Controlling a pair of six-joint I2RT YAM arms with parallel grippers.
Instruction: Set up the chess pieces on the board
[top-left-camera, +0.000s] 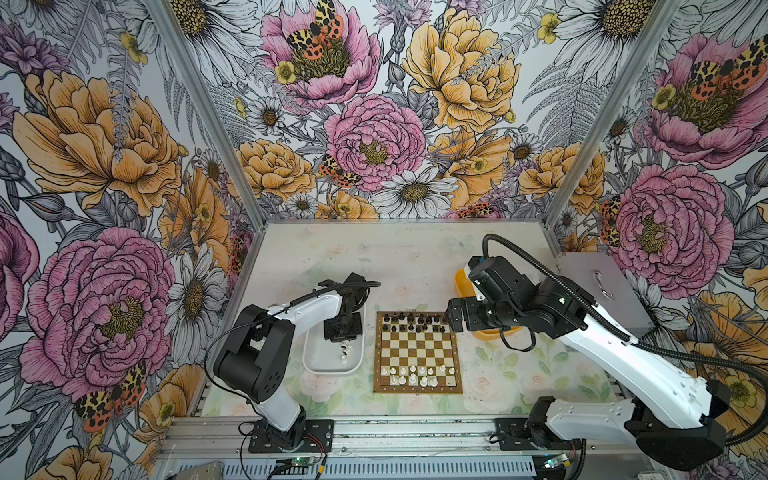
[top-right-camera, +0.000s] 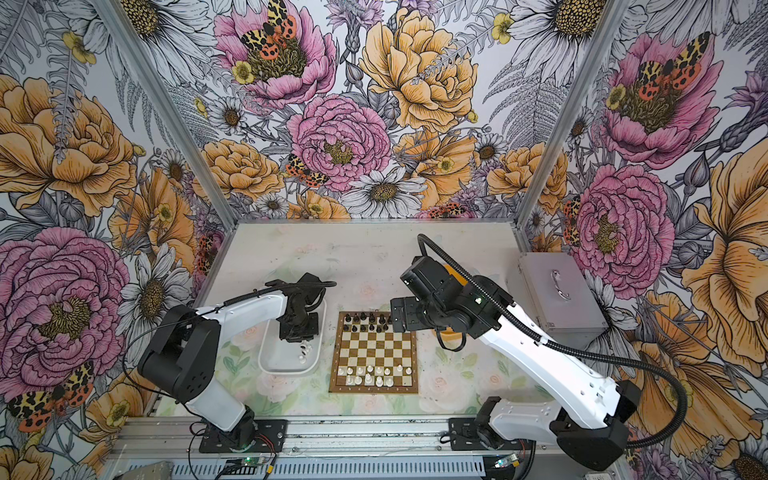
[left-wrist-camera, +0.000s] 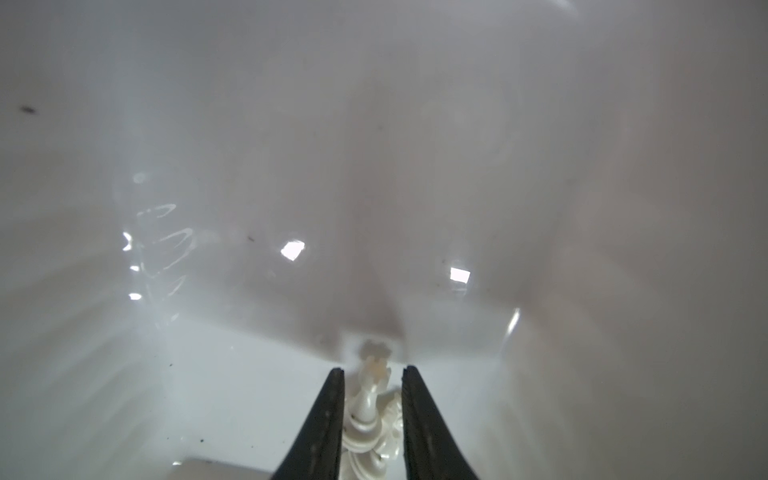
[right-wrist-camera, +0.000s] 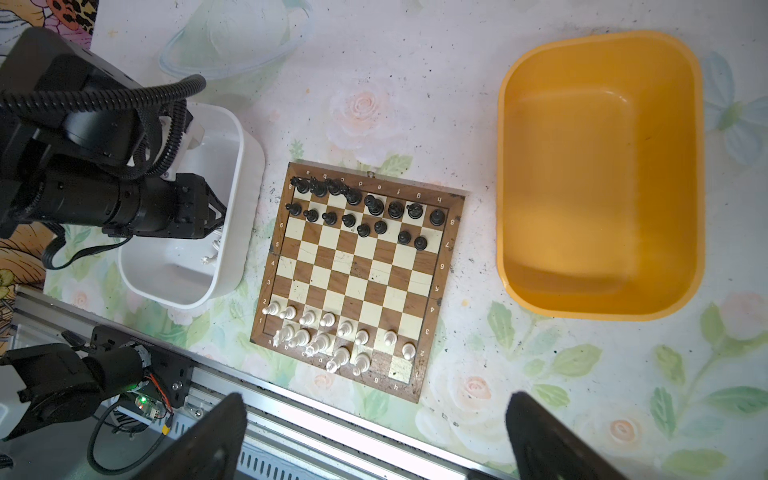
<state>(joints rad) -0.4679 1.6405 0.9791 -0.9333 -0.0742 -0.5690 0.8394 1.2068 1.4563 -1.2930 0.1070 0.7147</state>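
Note:
The board (top-left-camera: 417, 353) (top-right-camera: 374, 351) (right-wrist-camera: 357, 274) lies mid-table. Black chess pieces (top-left-camera: 415, 322) (right-wrist-camera: 361, 208) fill its two far rows. White chess pieces (top-left-camera: 415, 374) (right-wrist-camera: 332, 336) stand in its near rows. My left gripper (top-left-camera: 344, 340) (top-right-camera: 301, 338) (left-wrist-camera: 372, 370) reaches down into the white tray (top-left-camera: 328, 370). Its jaws are closing on a white chess piece (left-wrist-camera: 365, 415), with another white piece pressed beside it. A few loose white pieces (top-left-camera: 345, 351) lie by it in the tray. My right gripper (top-left-camera: 453, 316) (top-right-camera: 397, 318) (right-wrist-camera: 376, 401) hovers high by the board's far right corner, open and empty.
A yellow tray (right-wrist-camera: 507, 166) (top-left-camera: 461, 278) sits right of the board, with nothing in it and partly under my right arm. A grey metal case (top-left-camera: 602, 291) stands at the right wall. An aluminium rail (top-left-camera: 374, 432) runs along the front edge.

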